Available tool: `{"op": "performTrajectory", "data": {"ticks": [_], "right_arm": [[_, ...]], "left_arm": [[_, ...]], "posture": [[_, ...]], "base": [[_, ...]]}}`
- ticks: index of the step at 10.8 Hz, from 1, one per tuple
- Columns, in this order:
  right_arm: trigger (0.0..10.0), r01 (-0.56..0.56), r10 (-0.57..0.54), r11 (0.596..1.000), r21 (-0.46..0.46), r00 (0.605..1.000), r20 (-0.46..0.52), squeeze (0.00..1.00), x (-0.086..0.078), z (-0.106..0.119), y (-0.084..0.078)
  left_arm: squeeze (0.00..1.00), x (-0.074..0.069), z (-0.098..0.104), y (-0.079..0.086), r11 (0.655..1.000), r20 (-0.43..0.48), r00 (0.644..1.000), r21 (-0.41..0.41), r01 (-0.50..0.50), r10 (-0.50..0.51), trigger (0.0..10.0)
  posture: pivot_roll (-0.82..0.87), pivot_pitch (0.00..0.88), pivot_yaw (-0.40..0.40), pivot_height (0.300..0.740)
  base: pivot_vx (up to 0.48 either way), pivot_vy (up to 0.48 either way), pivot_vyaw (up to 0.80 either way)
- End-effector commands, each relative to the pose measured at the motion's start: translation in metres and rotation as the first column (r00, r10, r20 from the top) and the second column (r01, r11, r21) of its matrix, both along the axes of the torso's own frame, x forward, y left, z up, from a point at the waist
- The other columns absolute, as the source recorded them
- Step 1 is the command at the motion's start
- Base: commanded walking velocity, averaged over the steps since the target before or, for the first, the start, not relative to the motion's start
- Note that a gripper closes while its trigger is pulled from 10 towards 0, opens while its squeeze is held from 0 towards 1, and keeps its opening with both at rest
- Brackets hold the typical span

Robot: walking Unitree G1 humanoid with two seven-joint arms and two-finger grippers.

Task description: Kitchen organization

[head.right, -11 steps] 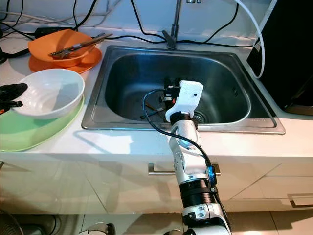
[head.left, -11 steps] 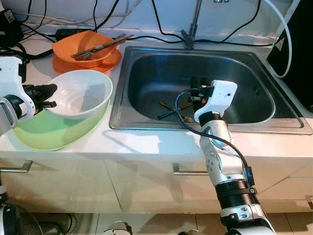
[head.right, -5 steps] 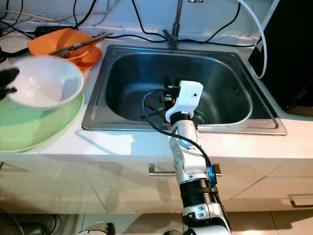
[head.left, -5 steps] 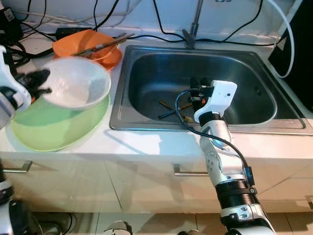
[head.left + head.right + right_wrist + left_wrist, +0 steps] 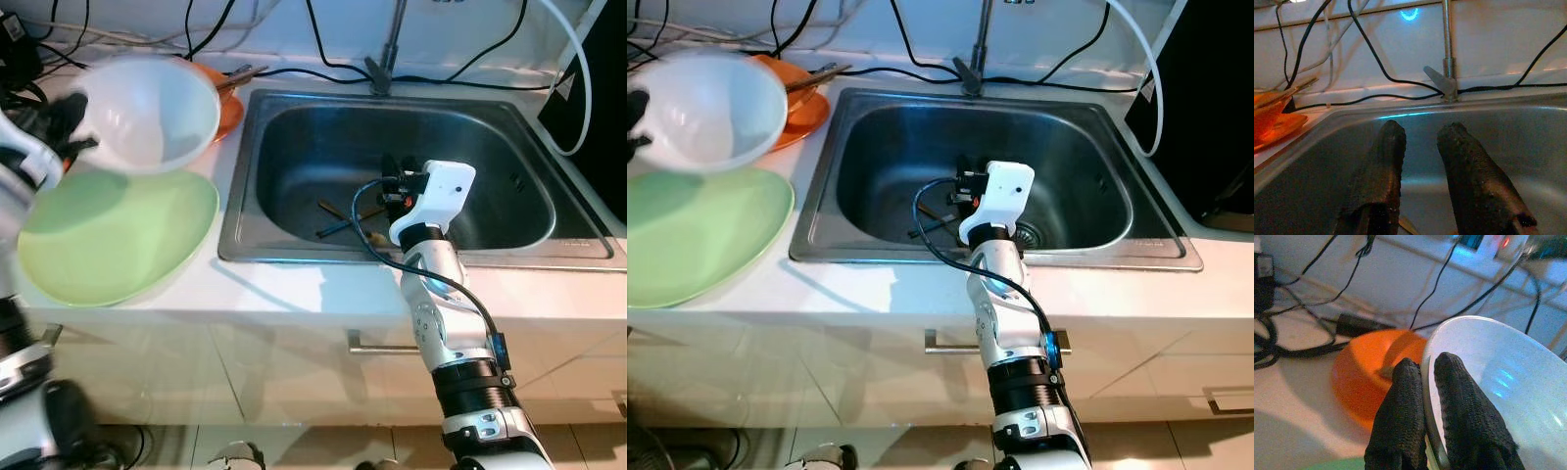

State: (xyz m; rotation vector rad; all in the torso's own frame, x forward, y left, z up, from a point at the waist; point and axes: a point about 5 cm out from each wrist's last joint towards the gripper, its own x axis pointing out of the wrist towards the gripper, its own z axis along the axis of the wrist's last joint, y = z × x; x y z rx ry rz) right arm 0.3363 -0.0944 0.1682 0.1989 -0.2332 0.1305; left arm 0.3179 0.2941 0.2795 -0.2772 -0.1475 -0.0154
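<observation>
The left gripper (image 5: 1422,382) holds a white bowl (image 5: 147,113) up in the air. Its two black fingers (image 5: 1400,416) pinch the bowl's rim, one finger outside and one inside. The bowl is tilted, and it hangs over the counter (image 5: 294,294), above the far edge of a big green plate (image 5: 118,235). The green plate lies flat on the counter, to the left of the sink (image 5: 294,147).

Behind the white bowl there is an orange bowl (image 5: 1371,367) on an orange plate (image 5: 803,113). Some long utensils (image 5: 818,73) stick out of the orange bowl toward the sink. Black cables (image 5: 1298,340) run along the back of the counter by the wall.

The right gripper (image 5: 1420,142) is above the metal sink. Its two black fingers (image 5: 1381,161) are spread a little apart and hold nothing. They point toward the back wall of the sink, where the tap (image 5: 1447,58) stands. Thin dark sticks, maybe chopsticks (image 5: 338,217), lie on the sink floor below the right gripper. The drain (image 5: 1027,235) is near them, partly hidden by the white wrist.

A white hose (image 5: 573,69) hangs at the right, next to a big black thing (image 5: 1205,108). Below the counter there are white drawers with metal handles (image 5: 377,343).
</observation>
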Motion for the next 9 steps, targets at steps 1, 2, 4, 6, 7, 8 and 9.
{"op": "performTrajectory", "data": {"ticks": [1, 2, 4, 6, 7, 8, 9], "right_arm": [[10.0, -0.008, 0.007, 1.0, 0.011, 1.0, 0.023, 1.0, 0.003, 0.01, 0.0], [10.0, -0.01, 0.009, 0.998, 0.065, 1.0, 0.026, 1.0, 0.003, 0.016, -0.001], [10.0, -0.026, 0.021, 0.995, 0.094, 0.998, 0.051, 1.0, 0.004, 0.028, -0.002], [10.0, -0.04, 0.03, 0.983, 0.179, 0.998, 0.06, 1.0, 0.004, 0.039, -0.008], [10.0, -0.048, 0.038, 0.979, 0.2, 0.998, 0.056, 1.0, 0.003, 0.041, -0.01], [10.0, -0.059, 0.048, 0.972, 0.225, 0.997, 0.055, 1.0, 0.002, 0.043, -0.012], [10.0, -0.071, 0.059, 0.958, 0.276, 0.997, 0.049, 1.0, 0.002, 0.045, -0.015]], "left_arm": [[0.0, 0.004, 0.017, -0.022, 0.999, 0.106, 0.994, 0.005, 0.042, -0.042, 10.0], [0.0, 0.01, 0.015, -0.047, 0.995, 0.128, 0.987, 0.001, 0.102, -0.101, 10.0], [0.0, 0.019, 0.01, -0.08, 0.984, 0.138, 0.974, 0.005, 0.18, -0.179, 10.0], [0.0, 0.027, 0.005, -0.119, 0.967, 0.147, 0.956, 0.033, 0.253, -0.255, 10.0], [0.0, 0.029, 0.005, -0.123, 0.965, 0.152, 0.953, 0.049, 0.259, -0.263, 10.0], [0.0, 0.03, 0.005, -0.124, 0.967, 0.153, 0.955, 0.063, 0.248, -0.255, 10.0], [0.0, 0.031, 0.006, -0.128, 0.964, 0.16, 0.953, 0.114, 0.24, -0.256, 10.0]], "posture": [[0.06, 0.061, -0.027, 0.74], [0.06, 0.057, -0.028, 0.74], [0.04, 0.051, -0.027, 0.74], [0.02, 0.043, -0.024, 0.74], [0.02, 0.041, -0.023, 0.74], [0.01, 0.039, -0.021, 0.74], [0.01, 0.037, -0.022, 0.74]], "base": [[0.0, 0.0, 0.0], [0.0, 0.0, 0.0], [0.0, 0.0, 0.0], [0.0, 0.0, 0.0], [0.0, 0.0, 0.0], [0.0, 0.0, 0.0], [0.0, 0.0, 0.0]]}}
